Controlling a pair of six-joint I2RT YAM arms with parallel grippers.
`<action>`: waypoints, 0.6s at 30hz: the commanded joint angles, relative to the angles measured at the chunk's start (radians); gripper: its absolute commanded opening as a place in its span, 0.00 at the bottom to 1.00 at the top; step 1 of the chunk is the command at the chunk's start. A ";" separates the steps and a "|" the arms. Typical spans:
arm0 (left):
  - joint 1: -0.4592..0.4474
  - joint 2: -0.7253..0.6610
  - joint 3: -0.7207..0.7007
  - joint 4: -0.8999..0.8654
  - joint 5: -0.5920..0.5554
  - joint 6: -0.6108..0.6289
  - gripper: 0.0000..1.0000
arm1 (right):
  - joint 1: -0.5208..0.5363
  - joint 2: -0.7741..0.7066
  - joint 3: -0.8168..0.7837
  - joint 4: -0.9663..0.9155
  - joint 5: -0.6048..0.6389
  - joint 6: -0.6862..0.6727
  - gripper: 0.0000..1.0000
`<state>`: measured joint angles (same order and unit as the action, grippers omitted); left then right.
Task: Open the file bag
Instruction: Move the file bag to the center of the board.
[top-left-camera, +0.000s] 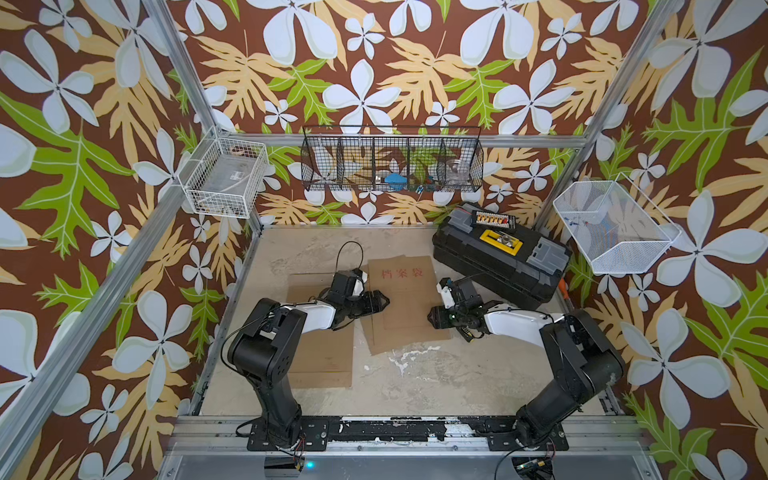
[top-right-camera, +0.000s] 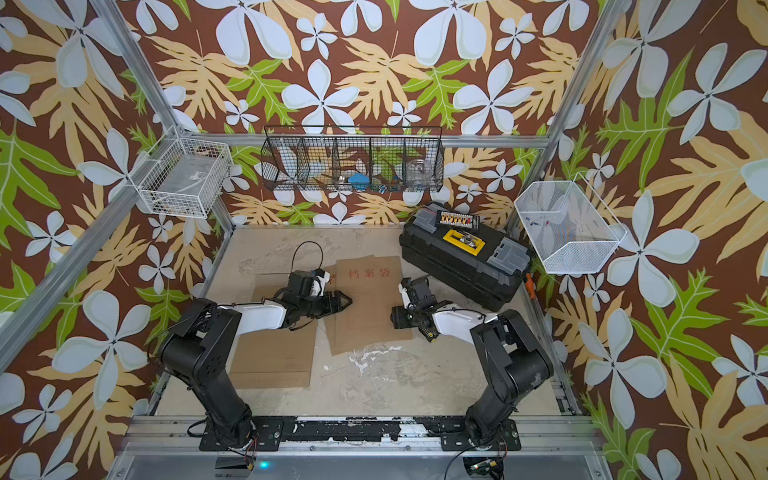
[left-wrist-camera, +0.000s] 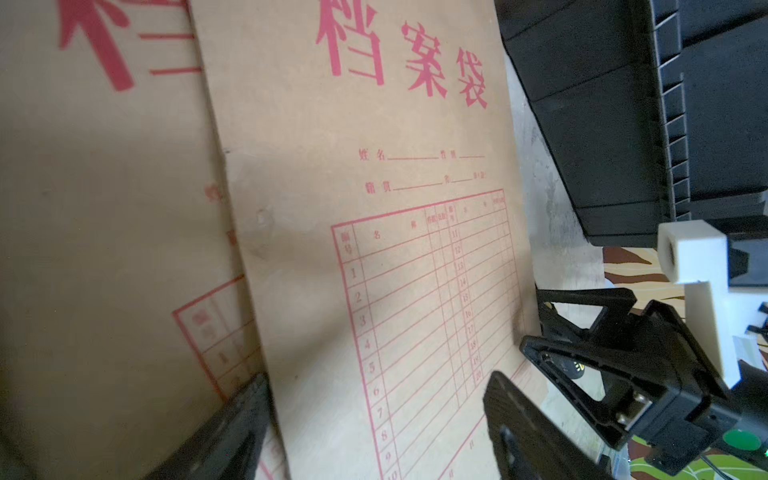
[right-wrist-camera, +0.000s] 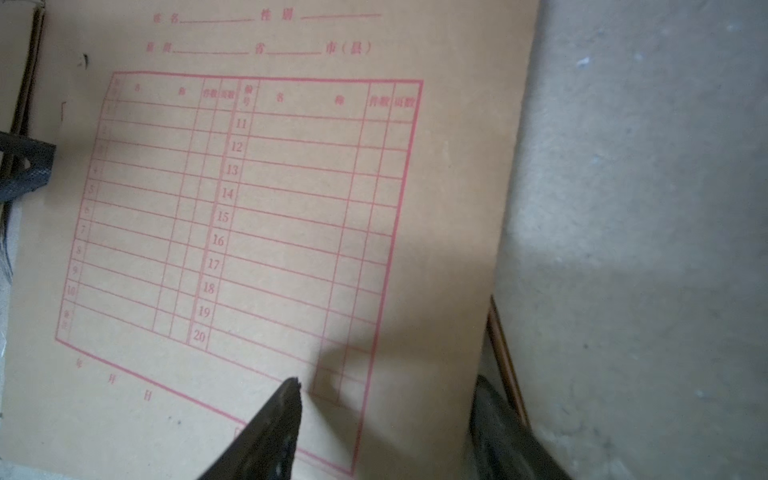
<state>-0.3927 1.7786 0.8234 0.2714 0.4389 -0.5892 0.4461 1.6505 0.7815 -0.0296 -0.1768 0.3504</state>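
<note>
Top views: file bag (top-left-camera: 405, 299) lies flat on the table (top-left-camera: 415, 386), centre of frame, red characters at its upper end. Same spot in both top views (top-right-camera: 370, 307). Left gripper (top-left-camera: 384, 301) is low over the bag's left edge and right gripper (top-left-camera: 432, 318) is at its right edge, the two pointing at each other. Jaw gap is too small to read here. Second kraft bag (top-left-camera: 324, 357) lies flat left of centre, partly under the left arm. Black toolbox (top-left-camera: 503, 262) sits upper right of the bag, near but apart. Black wire basket (top-left-camera: 392, 158) is on the back wall.

Left wrist: left gripper (left-wrist-camera: 378, 386) has its jaws spread wide with nothing between the fingers (left-wrist-camera: 232, 432). They straddle the bag's near edge at the bottom of the frame. File bag (left-wrist-camera: 374, 249) fills the centre, second kraft bag (left-wrist-camera: 104, 208) is at left, toolbox (left-wrist-camera: 602, 124) upper right. Right gripper (left-wrist-camera: 532, 318) at lower right has its jaws apart, tips at the bag's far edge.

Right wrist: right gripper (right-wrist-camera: 388, 382) has its jaws apart, gripping nothing. One finger is over the printed grid and the other is just off the bag's edge, over bare table (right-wrist-camera: 644, 208). File bag (right-wrist-camera: 291, 208) fills left and centre.
</note>
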 joint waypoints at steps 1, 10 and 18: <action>-0.020 0.029 -0.006 -0.056 -0.002 -0.005 0.83 | 0.000 -0.012 -0.041 -0.105 0.020 0.006 0.65; -0.098 0.046 -0.048 -0.022 0.014 -0.025 0.79 | -0.030 -0.160 -0.174 -0.137 0.039 0.029 0.65; -0.098 0.007 -0.105 0.176 0.119 -0.128 0.65 | -0.052 -0.182 -0.190 -0.139 0.018 0.012 0.65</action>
<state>-0.4866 1.7908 0.7288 0.4610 0.4770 -0.6586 0.3939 1.4586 0.5972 -0.0498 -0.1432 0.3584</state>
